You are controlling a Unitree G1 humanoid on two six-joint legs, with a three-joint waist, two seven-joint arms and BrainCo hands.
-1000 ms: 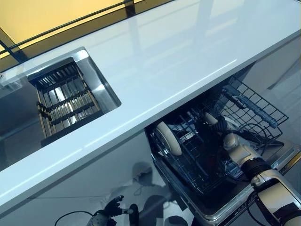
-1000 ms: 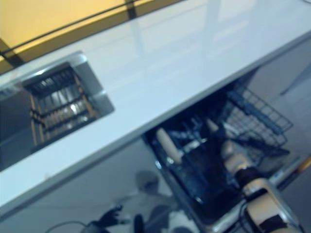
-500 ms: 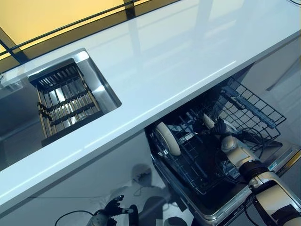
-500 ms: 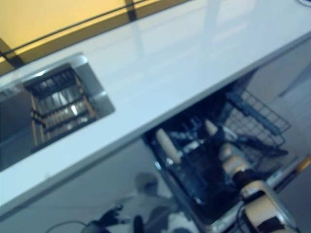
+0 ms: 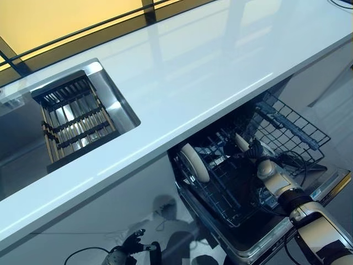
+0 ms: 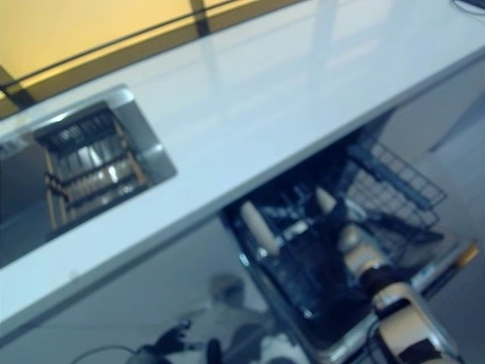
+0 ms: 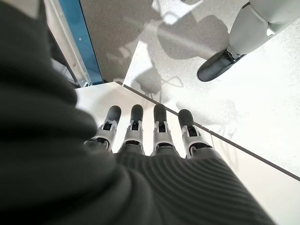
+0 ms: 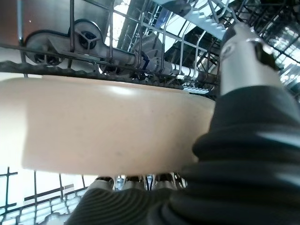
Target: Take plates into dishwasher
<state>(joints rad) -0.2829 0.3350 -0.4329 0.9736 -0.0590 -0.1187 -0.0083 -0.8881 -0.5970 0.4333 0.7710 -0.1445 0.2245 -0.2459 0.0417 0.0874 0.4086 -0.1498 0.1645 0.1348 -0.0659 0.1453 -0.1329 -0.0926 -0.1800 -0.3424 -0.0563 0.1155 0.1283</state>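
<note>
The right robot hand (image 5: 255, 150) is clamped on a cream plate (image 8: 108, 124), thumb on one face and fingers curled under its rim, inside the dishwasher rack (image 5: 287, 118). The plate is smooth, matte and round-edged, held on edge among the wire tines; in the head views only its upper rim shows above the hand, tilting up and away toward the bench (image 5: 182, 72). A second cream plate (image 5: 193, 162) already stands on edge at the rack's left end, leaning slightly, its faces turned along the rack's length. The rack is a dark wire grid with thin upright prongs, pulled out beneath the glossy white bench. A steel sink (image 5: 113, 102) set into the bench holds a slatted drying rack (image 5: 74, 118). The left robot hand (image 7: 145, 133) hangs low above the speckled floor (image 7: 262, 103), fingers straight and apart, holding nothing.
</note>
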